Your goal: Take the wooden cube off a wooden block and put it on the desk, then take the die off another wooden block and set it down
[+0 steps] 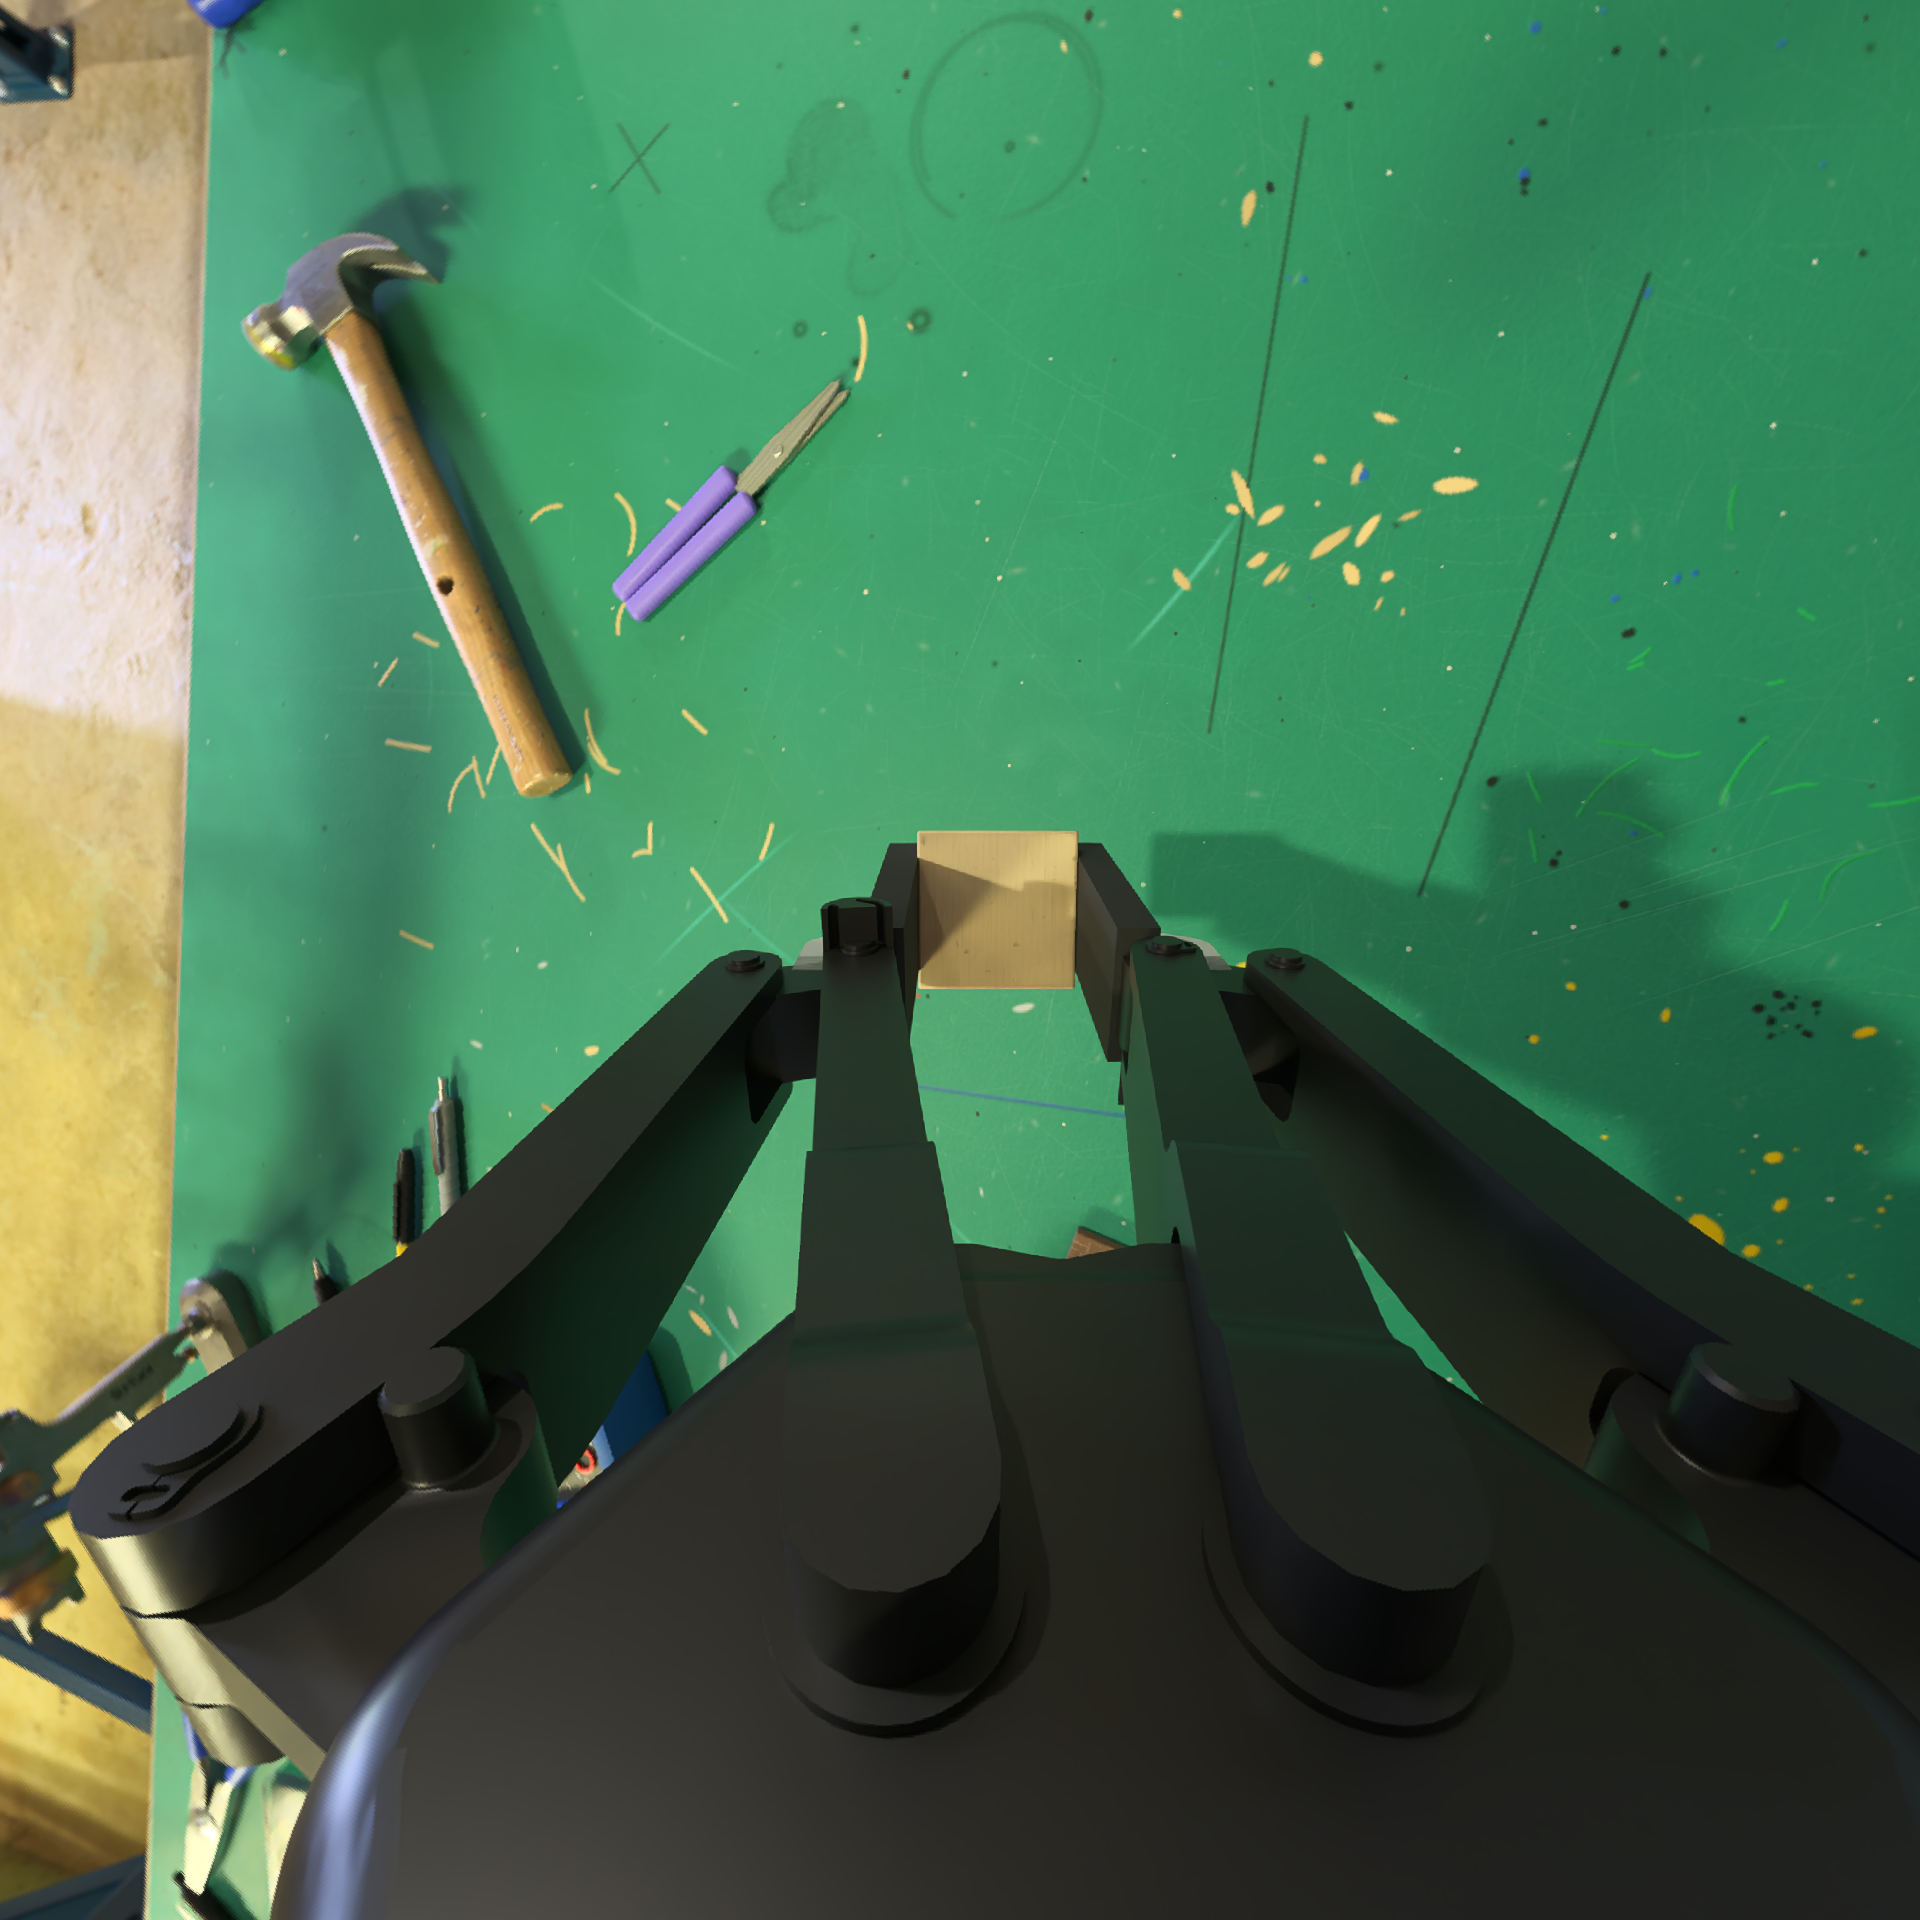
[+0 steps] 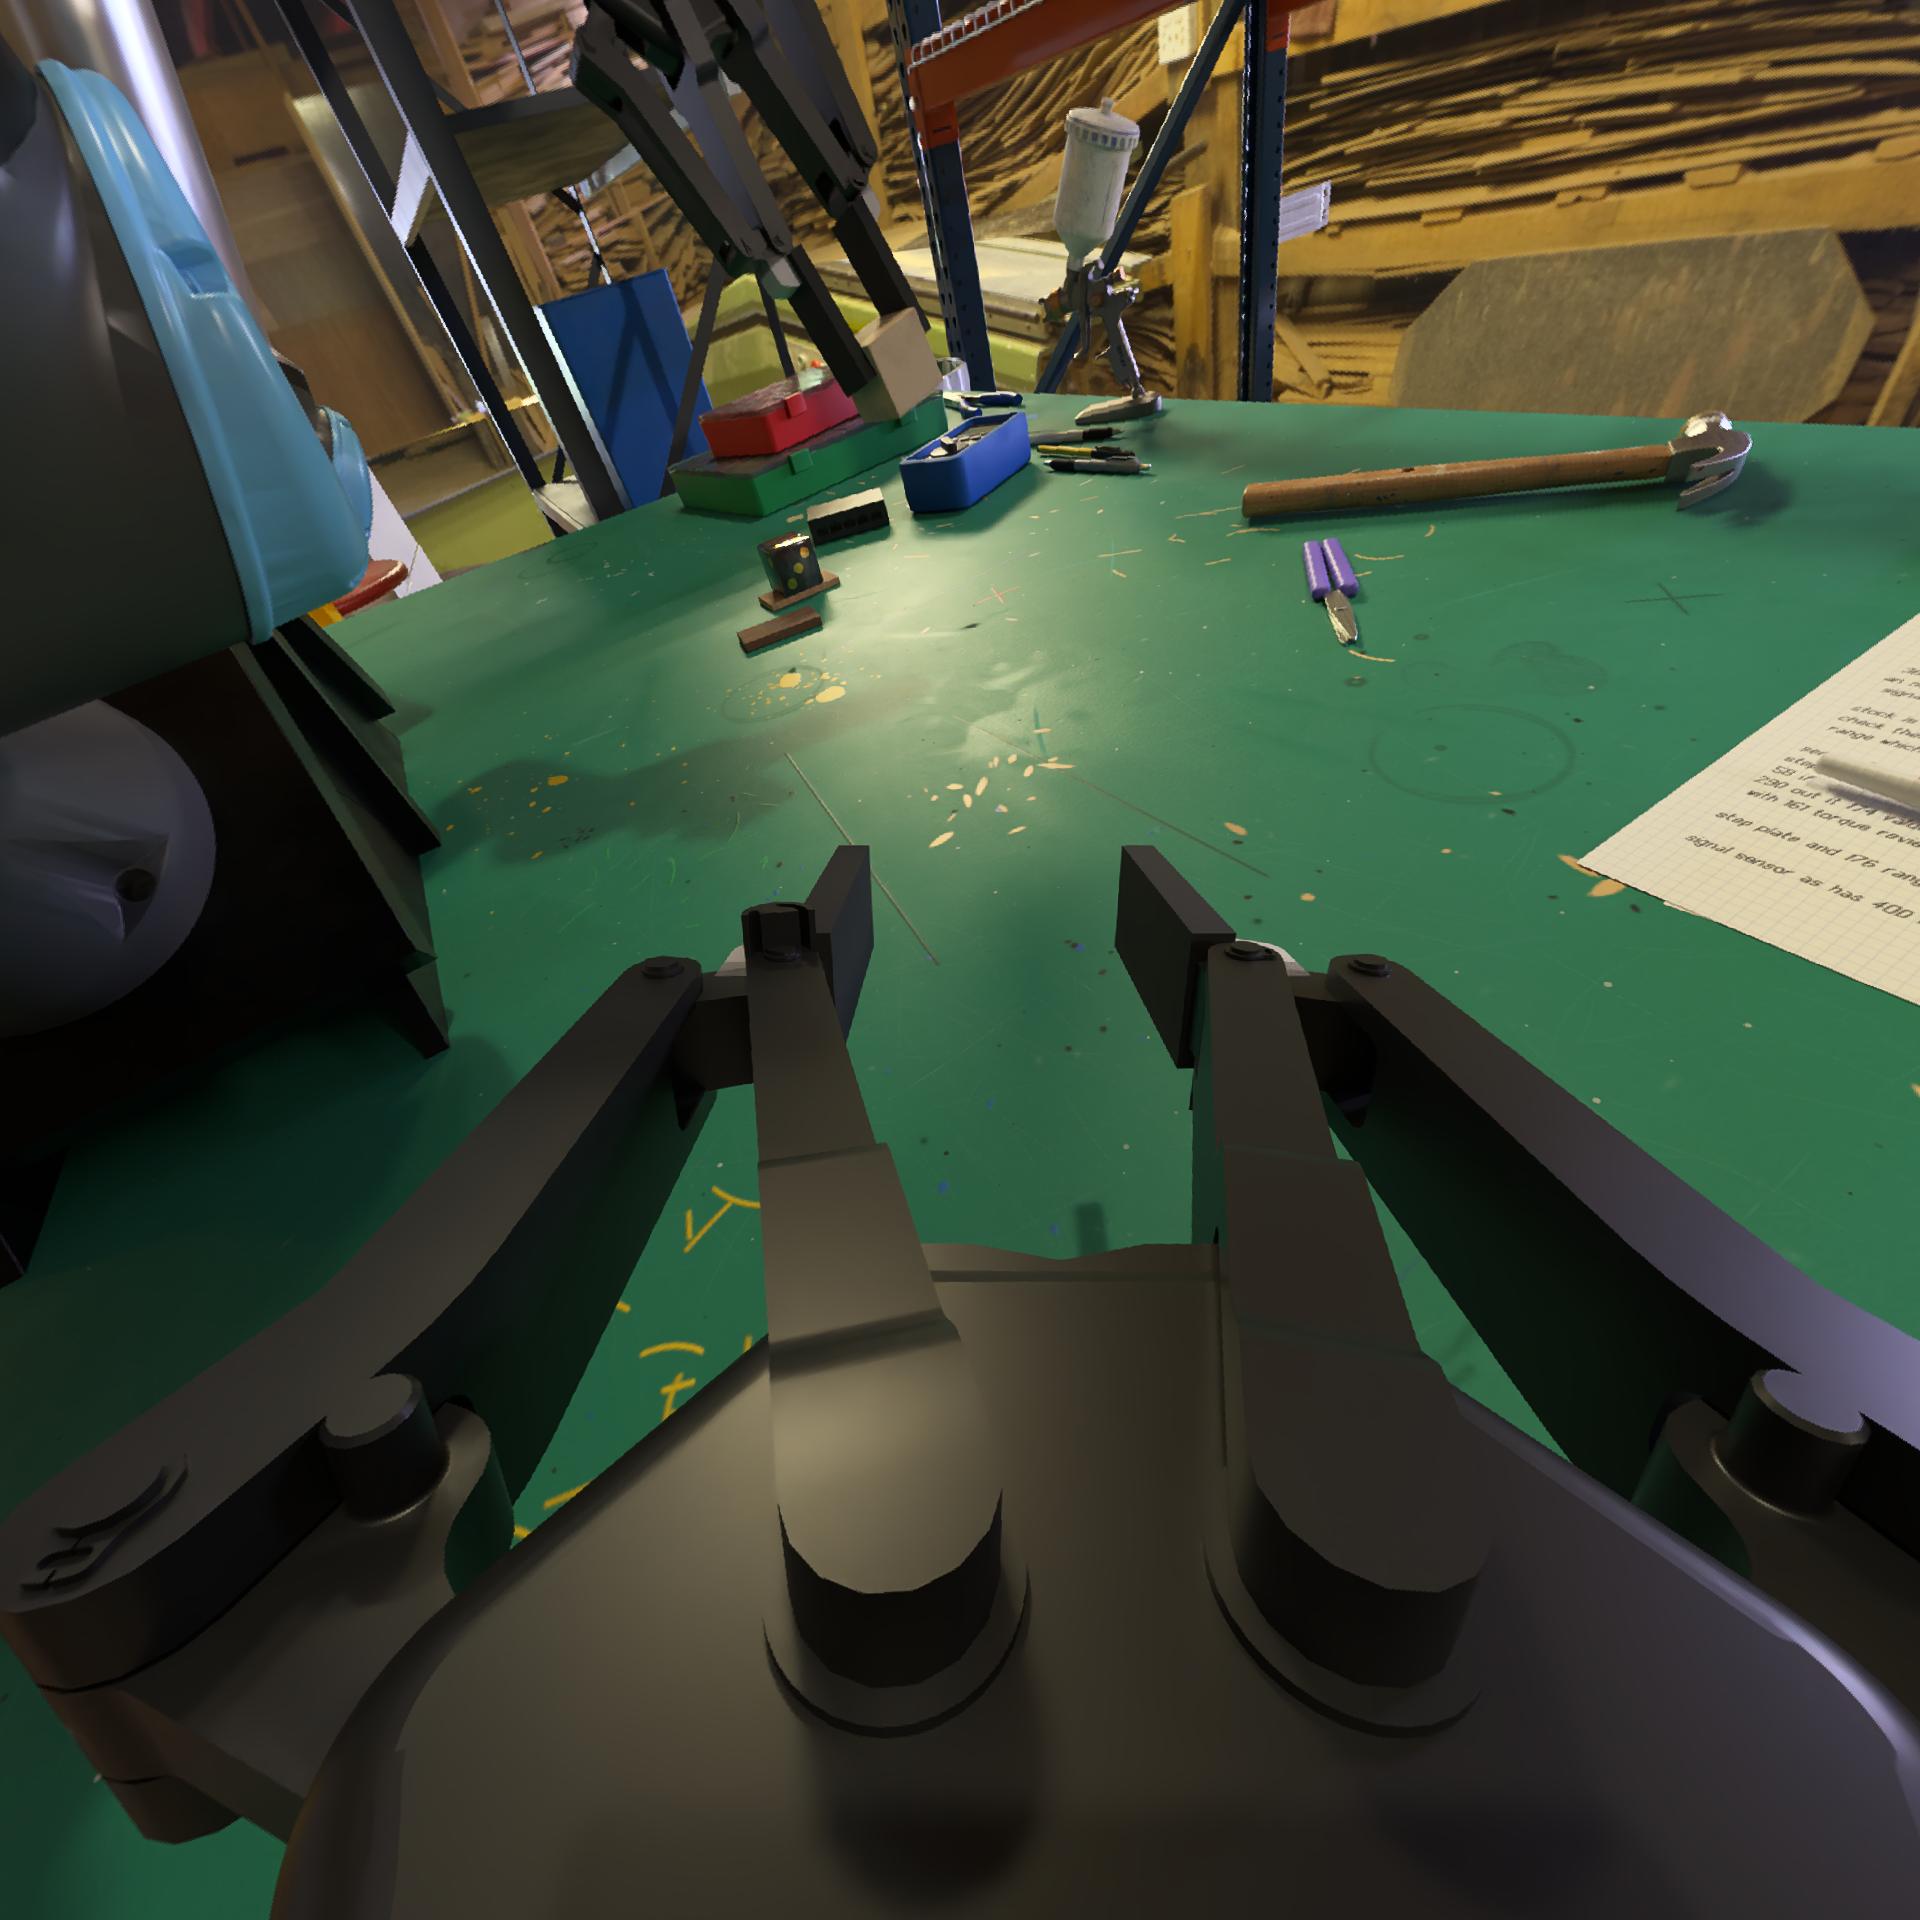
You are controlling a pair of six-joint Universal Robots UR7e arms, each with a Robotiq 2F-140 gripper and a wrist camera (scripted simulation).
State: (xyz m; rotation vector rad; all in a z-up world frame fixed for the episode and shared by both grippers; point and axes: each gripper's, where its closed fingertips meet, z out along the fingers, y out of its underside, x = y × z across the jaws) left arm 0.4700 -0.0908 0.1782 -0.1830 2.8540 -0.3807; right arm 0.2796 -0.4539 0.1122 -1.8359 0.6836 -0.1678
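Note:
My left gripper [image 1: 995,904] is shut on the pale wooden cube [image 1: 995,910] and holds it above the green desk [image 1: 1039,571]. In the right wrist view the same cube [image 2: 896,364] hangs in the left gripper's fingers, high over the far side of the desk. A dark die with yellow dots [image 2: 790,566] stands on a thin brown wooden block [image 2: 798,596]. A second thin wooden block [image 2: 779,630] lies bare just in front of it. My right gripper [image 2: 992,914] is open and empty, low over the near desk.
A hammer [image 1: 416,509] and purple-handled scissors [image 1: 717,514] lie left of the cube. Pens [image 1: 442,1143] lie near the left edge. Far off are a green case [image 2: 800,468] with a red box [image 2: 774,416], a blue tray [image 2: 966,457], a spray gun [image 2: 1101,260]. A printed sheet [image 2: 1787,821] lies at right.

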